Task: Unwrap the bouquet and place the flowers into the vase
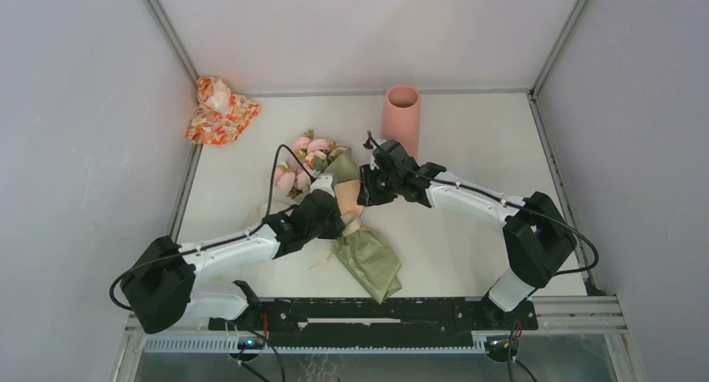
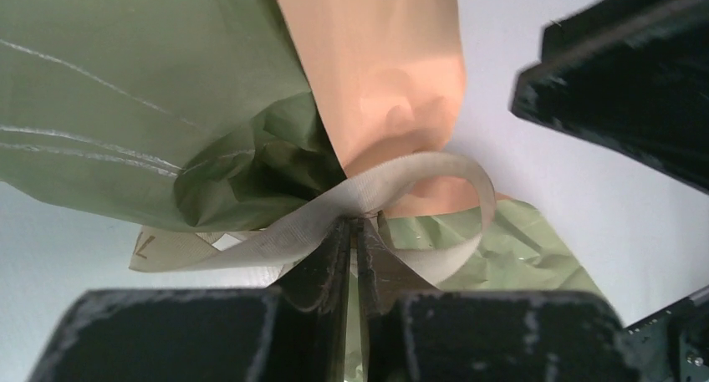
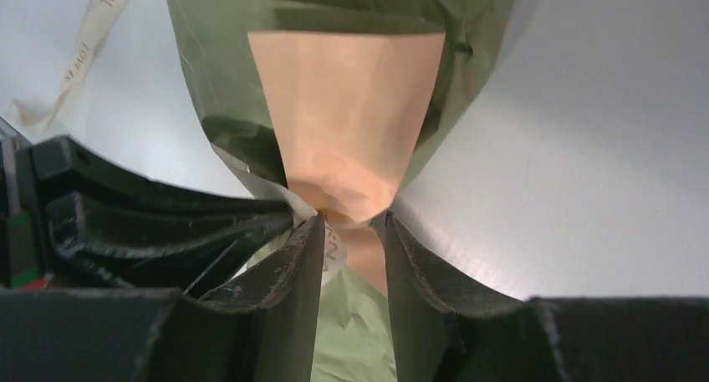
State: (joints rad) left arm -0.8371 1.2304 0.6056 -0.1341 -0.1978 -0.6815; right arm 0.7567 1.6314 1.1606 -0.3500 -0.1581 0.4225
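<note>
**Bouquet's ribbon held at the neck by my left gripper, mid-table**

1. Bouquet (image 1: 368, 261): lies slantwise at the centre of the table (image 1: 476, 261). The flowers (image 1: 305, 158) point to the upper left. The olive paper tail points to the lower centre, its tip near the black front rail (image 1: 435, 308).
2. Left gripper (image 2: 355, 230): fingers pressed almost together, pinching the cream ribbon (image 2: 418, 175) where its loop gathers.
3. Right gripper (image 3: 347, 231): one finger on either side of the tan paper, part open at the bouquet's narrow neck. It sits just beside my left gripper.
4. Vase (image 1: 402, 119): upright at the back edge, upper centre, just above my right gripper in the frame and apart from the bouquet.
5. Patterned cloth bundle (image 1: 219, 110): upper left, at the back-left corner against the left wall (image 1: 84, 148).

Room: the widest stretch of white surface is at right, between the bouquet and the right wall (image 1: 635, 165), crossed by my right arm (image 1: 476, 200). A narrower strip runs at left beside the flowers. More shows along the back edge between bundle and vase.

Views: only the top camera shows the vase, flowers, bundle and table edges. Only the left wrist camera shows the ribbon loop and the pinch. Only the right wrist camera shows the paper neck between my fingers, and a loose printed ribbon tail at its upper left.
</note>
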